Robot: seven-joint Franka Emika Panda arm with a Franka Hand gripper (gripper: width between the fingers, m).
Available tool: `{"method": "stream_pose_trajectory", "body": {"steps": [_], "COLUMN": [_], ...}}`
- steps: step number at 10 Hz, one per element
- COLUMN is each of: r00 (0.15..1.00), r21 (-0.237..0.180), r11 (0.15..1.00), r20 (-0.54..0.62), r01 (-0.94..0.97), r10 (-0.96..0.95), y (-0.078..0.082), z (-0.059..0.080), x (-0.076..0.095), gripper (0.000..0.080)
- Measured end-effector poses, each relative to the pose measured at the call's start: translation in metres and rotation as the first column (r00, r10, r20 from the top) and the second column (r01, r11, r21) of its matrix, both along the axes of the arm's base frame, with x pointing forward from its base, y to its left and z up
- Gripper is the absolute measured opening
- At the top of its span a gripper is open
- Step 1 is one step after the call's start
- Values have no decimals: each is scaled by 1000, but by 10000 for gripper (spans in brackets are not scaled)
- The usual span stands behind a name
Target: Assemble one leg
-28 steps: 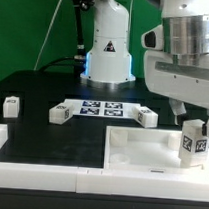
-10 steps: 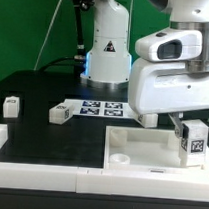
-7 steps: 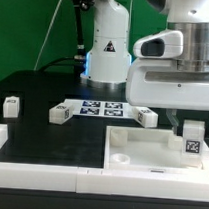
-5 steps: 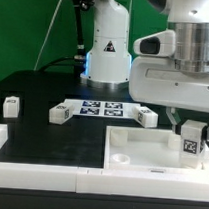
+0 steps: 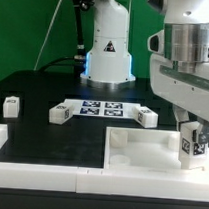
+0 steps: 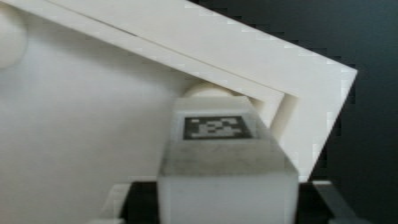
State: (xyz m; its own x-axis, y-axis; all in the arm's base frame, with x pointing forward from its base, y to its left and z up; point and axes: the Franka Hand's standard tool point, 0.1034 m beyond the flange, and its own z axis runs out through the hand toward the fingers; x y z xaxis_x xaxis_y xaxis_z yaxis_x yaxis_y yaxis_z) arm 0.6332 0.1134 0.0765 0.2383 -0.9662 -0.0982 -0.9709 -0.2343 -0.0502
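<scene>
My gripper (image 5: pixel 194 129) is shut on a white leg (image 5: pixel 193 144) with a marker tag on its face. It holds the leg upright at the near right corner of the large white square panel (image 5: pixel 140 152). In the wrist view the leg (image 6: pixel 224 150) fills the space between my fingers, its tip against the panel's corner (image 6: pixel 267 95). Three other legs lie on the black table: one at the exterior view's far left (image 5: pixel 10 106), one left of the marker board (image 5: pixel 59 113), one right of it (image 5: pixel 144 116).
The marker board (image 5: pixel 101 107) lies on the table in front of the arm's base (image 5: pixel 108 53). A low white rim (image 5: pixel 33 173) runs along the table's front edge. A green backdrop stands behind.
The wrist has turned while holding the leg. The leg has stayed at the panel's near right corner, slightly lower and more upright than at first.
</scene>
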Motion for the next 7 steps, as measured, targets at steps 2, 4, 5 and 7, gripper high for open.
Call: {"method": "stream_pose_trajectory", "body": {"steps": [2, 4, 5, 7], "r00": [994, 960, 890, 759], "r21": [-3, -8, -18, -33], "r11": [994, 960, 891, 760], "r20": [11, 12, 30, 42], "r01": [-107, -279, -454, -649], "r10": [107, 279, 455, 650], "y": [0, 2, 2, 6], "z": [0, -2, -3, -3], "x": [0, -1, 1, 0], "gripper": [402, 619, 619, 649]}}
